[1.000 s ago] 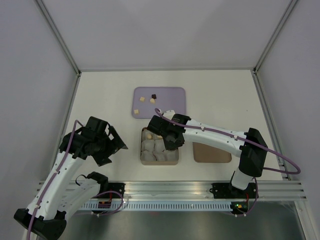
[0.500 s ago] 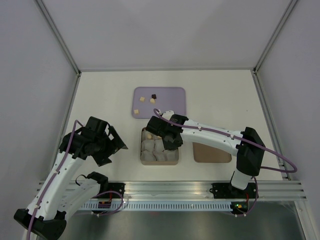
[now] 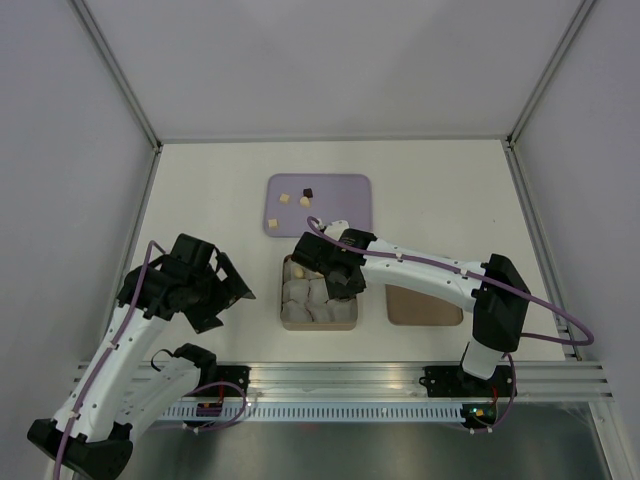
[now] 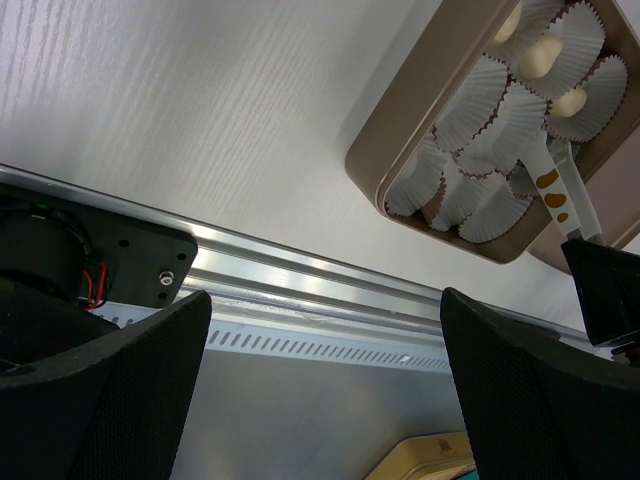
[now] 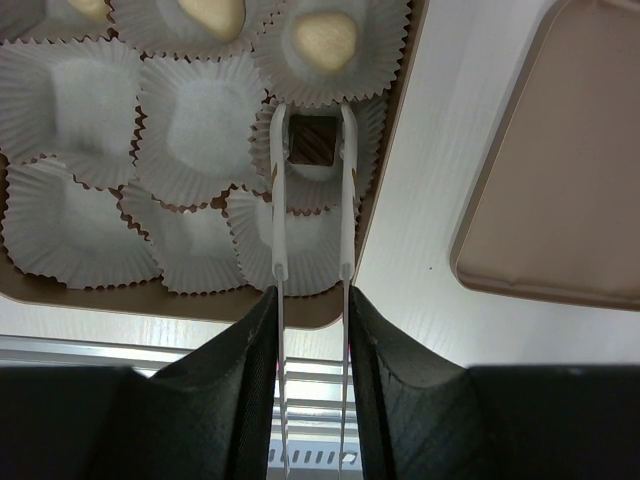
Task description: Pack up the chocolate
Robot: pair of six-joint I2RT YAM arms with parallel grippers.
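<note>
- Right gripper: the thin white fingers are set narrow around a dark chocolate piece, with one tip at each side of it
- Dark chocolate piece: it sits low inside a paper cup, in the column of cups next to the box's 3 o'clock wall in the right wrist view
- Tan chocolate pieces: three of them, each in its own cup, lie in the row at the 12 o'clock edge of the right wrist view; the nearest one is directly at 12 o'clock of the dark piece
- Box: a tan tray packed with white crinkled paper cups, near the centre of the table; from above, the right gripper covers its 12 o'clock half
- Purple tray: it lies at 12 o'clock of the box, apart from it, and carries four loose pieces, three tan and one dark
- Lid: flat and brown, it lies on the table just at 3 o'clock of the box
- Left gripper: the dark fingers are spread wide with nothing between them; it hangs above the table at 9 o'clock of the box, well apart from the chocolate
</note>
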